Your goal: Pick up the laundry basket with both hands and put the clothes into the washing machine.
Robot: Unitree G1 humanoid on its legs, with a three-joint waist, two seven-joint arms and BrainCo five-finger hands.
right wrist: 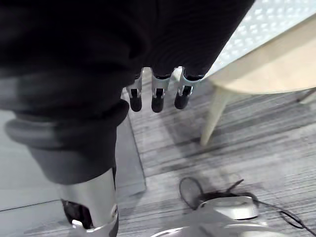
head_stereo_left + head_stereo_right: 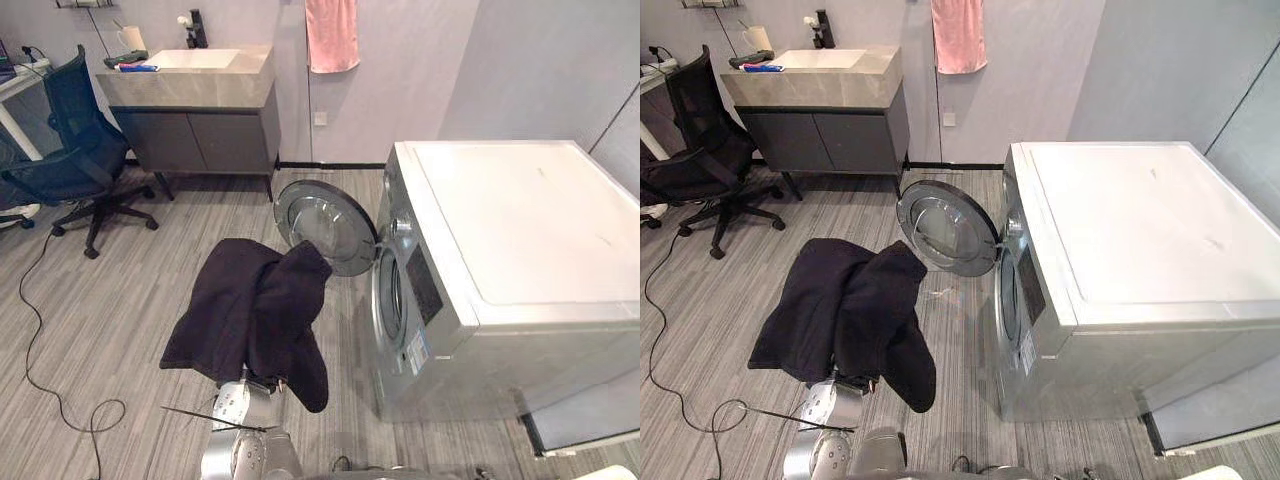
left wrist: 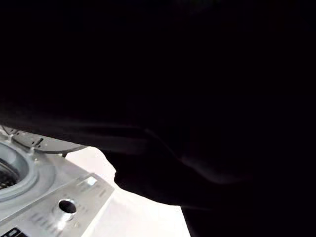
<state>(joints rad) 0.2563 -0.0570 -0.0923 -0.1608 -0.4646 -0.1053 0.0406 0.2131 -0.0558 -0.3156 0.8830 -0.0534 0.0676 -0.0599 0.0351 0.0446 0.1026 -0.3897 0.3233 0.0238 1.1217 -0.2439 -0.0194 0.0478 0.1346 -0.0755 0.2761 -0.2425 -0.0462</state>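
Left eye view: garment (image 2: 255,310) (black) aloft.

Sink cabinet (image 2: 195,140) and office chair (image 2: 75,150) (dark) stand on grey floor (image 2: 110,300).

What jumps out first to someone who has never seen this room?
A dark garment is draped over the robot's left arm, mid-floor. Just right of it stands a silver washer, its round door swung open. On the far wall hangs a pink towel.
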